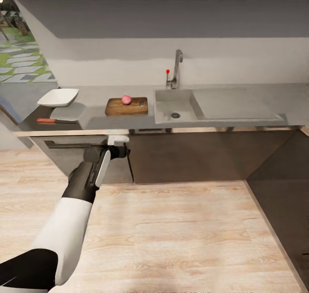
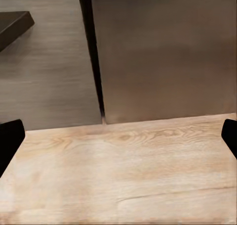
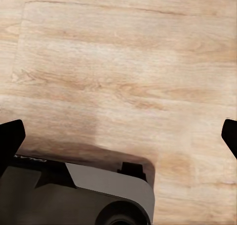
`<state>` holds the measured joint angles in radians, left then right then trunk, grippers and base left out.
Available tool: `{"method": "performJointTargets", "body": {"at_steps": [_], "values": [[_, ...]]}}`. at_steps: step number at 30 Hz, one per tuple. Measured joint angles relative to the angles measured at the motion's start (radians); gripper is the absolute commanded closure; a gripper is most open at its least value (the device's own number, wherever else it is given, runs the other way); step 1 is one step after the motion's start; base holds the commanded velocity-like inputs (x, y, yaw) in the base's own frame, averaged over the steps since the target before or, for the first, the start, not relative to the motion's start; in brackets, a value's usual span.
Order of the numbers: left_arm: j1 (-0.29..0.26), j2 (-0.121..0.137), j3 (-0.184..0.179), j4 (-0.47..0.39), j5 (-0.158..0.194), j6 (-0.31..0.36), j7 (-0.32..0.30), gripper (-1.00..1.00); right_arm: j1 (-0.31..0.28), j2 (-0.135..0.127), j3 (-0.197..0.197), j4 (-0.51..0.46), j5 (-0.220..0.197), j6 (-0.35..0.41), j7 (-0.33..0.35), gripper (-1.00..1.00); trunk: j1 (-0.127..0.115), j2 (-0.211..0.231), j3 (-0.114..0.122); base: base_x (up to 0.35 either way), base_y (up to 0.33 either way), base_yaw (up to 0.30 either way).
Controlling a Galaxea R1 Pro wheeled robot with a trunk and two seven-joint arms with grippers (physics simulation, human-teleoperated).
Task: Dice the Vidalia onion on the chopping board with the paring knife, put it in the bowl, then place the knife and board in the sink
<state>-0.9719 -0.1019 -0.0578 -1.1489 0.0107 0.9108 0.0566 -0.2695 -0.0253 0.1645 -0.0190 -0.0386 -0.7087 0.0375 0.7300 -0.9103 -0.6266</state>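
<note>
The pinkish Vidalia onion [image 1: 126, 99] rests on the brown chopping board [image 1: 127, 106], which lies on the grey countertop [image 1: 240, 91] just left of the sink [image 1: 174, 106]. Farther left stands the white bowl [image 1: 58, 97]. The paring knife [image 1: 50, 121] with its red-orange handle lies near the counter's front edge. My left gripper [image 1: 118, 144] hangs below the counter edge in front of the cabinets, short of the board. In the left wrist view its fingers [image 2: 10, 141] stand wide apart, open and empty. My right gripper [image 3: 118, 136] is open too, over the wood floor.
A tall tap [image 1: 176, 67] with a red lever stands behind the sink, and a drainboard [image 1: 231, 104] lies right of the basin. Grey cabinet fronts [image 2: 163, 52] rise from the wood floor [image 1: 180, 233]. My own base [image 3: 74, 195] shows under the right gripper. A dark cabinet run [image 1: 283, 190] juts out at right.
</note>
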Motion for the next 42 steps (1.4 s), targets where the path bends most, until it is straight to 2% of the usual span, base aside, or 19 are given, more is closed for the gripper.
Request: {"method": "performJointTargets", "body": {"at_steps": [1, 6, 8, 9, 11, 12, 13, 15, 17, 21, 25, 26, 27, 30, 32, 33, 34, 37, 42], "values": [[0.0, -0.002, -0.003, 0.087, 0.001, -0.072, 0.0, -1.0, 0.0, 0.0, 0.0, 0.0, 0.0, 0.0, 0.0, -1.0, 0.0, 0.0, 0.0, -0.026, 0.0, 0.0], [0.0, -0.013, -0.005, 0.401, 0.0, -0.301, -0.001, -1.0, 0.0, -0.001, 0.0, 0.0, 0.0, 0.0, 0.001, -1.0, 0.0, 0.0, 0.0, -0.009, 0.0, 0.0], [0.0, -0.014, -0.003, 0.632, 0.0, -0.503, -0.002, -1.0, 0.0, -0.001, 0.0, 0.0, 0.0, 0.0, 0.001, -1.0, 0.0, 0.0, 0.0, -0.002, 0.0, 0.0], [0.0, -0.015, -0.001, 0.702, -0.001, -0.563, -0.002, -1.0, 0.0, -0.001, 0.0, 0.0, 0.0, 0.0, 0.001, -1.0, 0.0, 0.0, 0.0, 0.0, 0.0, 0.0], [0.002, -0.017, -0.002, 0.94, -0.002, -0.81, -0.002, -1.0, 0.0, -0.001, 0.0, 0.0, 0.0, 0.0, 0.001, -1.0, 0.0, 0.0, 0.0, 0.0, 0.0, 0.0], [0.0, -0.02, -0.002, 1.0, -0.002, -0.875, -0.002, -1.0, 0.0, -0.001, 0.0, 0.0, 0.0, 0.0, 0.001, -1.0, 0.0, 0.0, 0.0, 0.0, 0.0, 0.0], [0.001, -0.023, -0.002, 1.083, -0.001, -0.993, -0.001, -1.0, 0.0, -0.001, 0.0, 0.0, 0.0, 0.0, 0.001, -1.0, 0.0, 0.0, 0.0, 0.0, 0.0, 0.0], [0.009, -0.023, -0.001, 1.153, 0.0, -1.145, 0.0, -1.0, 0.0, -0.001, 0.0, 0.0, 0.0, 0.0, 0.001, -1.0, 0.0, 0.0, 0.0, 0.0, 0.0, 0.0], [0.039, -0.016, 0.0, 1.19, 0.001, -1.229, 0.0, -1.0, 0.0, -0.001, -0.001, 0.0, 0.0, 0.0, 0.001, -1.0, 0.0, 0.0, 0.0, 0.0, 0.0, 0.0], [0.153, 0.01, 0.0, 1.224, 0.001, -1.372, 0.015, -1.0, 0.0, -0.005, -0.003, -0.003, -0.001, 0.0, 0.001, -1.0, 0.0, 0.0, 0.0, 0.0, 0.0, 0.0], [0.266, 0.024, 0.001, 1.231, 0.002, -1.601, 0.056, -1.0, 0.0, -0.008, -0.007, -0.005, -0.001, 0.0, 0.0, -1.0, 0.0, 0.0, 0.0, 0.0, 0.0, 0.0], [0.286, 0.024, 0.0, 1.231, 0.001, -1.629, 0.063, -1.0, 0.0, -0.008, -0.007, -0.006, -0.001, 0.001, 0.0, -1.0, 0.0, 0.0, 0.0, 0.0, 0.0, 0.0], [0.343, 0.026, 0.0, 1.232, 0.0, -1.714, 0.1, -1.0, 0.0, -0.01, -0.01, -0.012, -0.002, 0.002, -0.01, -1.0, 0.0, 0.0, 0.0, 0.0, 0.0, 0.0], [0.423, 0.028, 0.001, 1.233, 0.001, -1.799, 0.155, -1.0, 0.0, -0.011, -0.012, -0.025, -0.002, 0.005, -0.033, -1.0, 0.0, 0.0, 0.0, 0.0, 0.0, 0.0], [0.488, 0.03, 0.002, 1.234, 0.002, -1.899, 0.214, -1.0, 0.0, -0.011, -0.014, -0.06, -0.001, 0.037, -0.064, -1.0, 0.0, 0.0, 0.0, 0.0, 0.0, 0.0], [0.505, 0.03, 0.001, 1.234, 0.0, -1.921, 0.228, -1.0, 0.0, -0.011, -0.015, -0.076, -0.001, 0.053, -0.071, -1.0, 0.0, 0.0, 0.0, 0.0, 0.0, 0.0], [0.562, 0.032, -0.001, 1.234, -0.015, -1.953, 0.288, -1.0, -0.001, -0.012, -0.016, -0.202, -0.001, 0.21, -0.098, -1.0, 0.0, 0.0, 0.0, 0.0, 0.0, 0.0], [0.625, 0.045, 0.002, 1.233, -0.047, -1.955, 0.342, -1.0, -0.002, -0.014, -0.014, -0.374, 0.001, 0.345, -0.106, -1.0, 0.0, 0.0, 0.0, 0.0, 0.0, 0.0], [0.647, 0.082, -0.001, 1.232, -0.118, -1.955, 0.438, -1.0, -0.001, -0.016, -0.014, -0.459, 0.001, 0.39, -0.108, -1.0, 0.0, 0.0, 0.0, 0.0, 0.0, 0.0]]}}
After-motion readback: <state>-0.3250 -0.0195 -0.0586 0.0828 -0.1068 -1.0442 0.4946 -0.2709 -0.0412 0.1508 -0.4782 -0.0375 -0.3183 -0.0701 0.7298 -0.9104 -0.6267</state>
